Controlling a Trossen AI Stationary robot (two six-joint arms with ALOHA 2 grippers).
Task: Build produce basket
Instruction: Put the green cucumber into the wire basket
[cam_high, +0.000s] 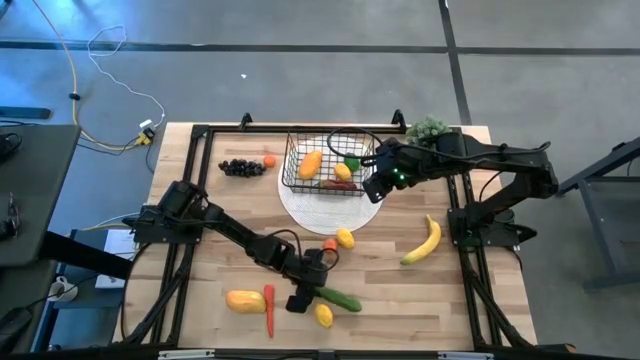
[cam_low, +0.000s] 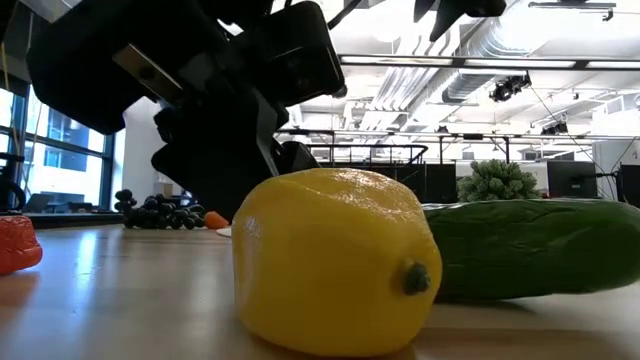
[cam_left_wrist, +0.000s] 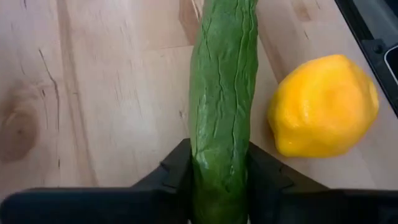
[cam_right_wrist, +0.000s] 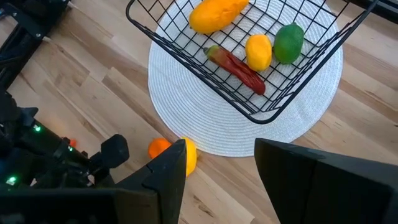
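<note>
Green, ridged cucumber is pinched between the left gripper fingers beside a dimpled yellow lemon.

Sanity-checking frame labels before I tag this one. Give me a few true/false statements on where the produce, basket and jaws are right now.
1. The left gripper has its jaws on either side of the cucumber. True.
2. The basket is empty. False: it holds an orange mango, a red chilli, a lemon and a green pepper.
3. The banana lies inside the basket. False: it lies on the bare table, towards the right arm's side.
4. The basket rests on a white disc. True.
5. The right gripper holds a lemon. False: nothing shows between its jaws; it hovers by the basket.
</note>
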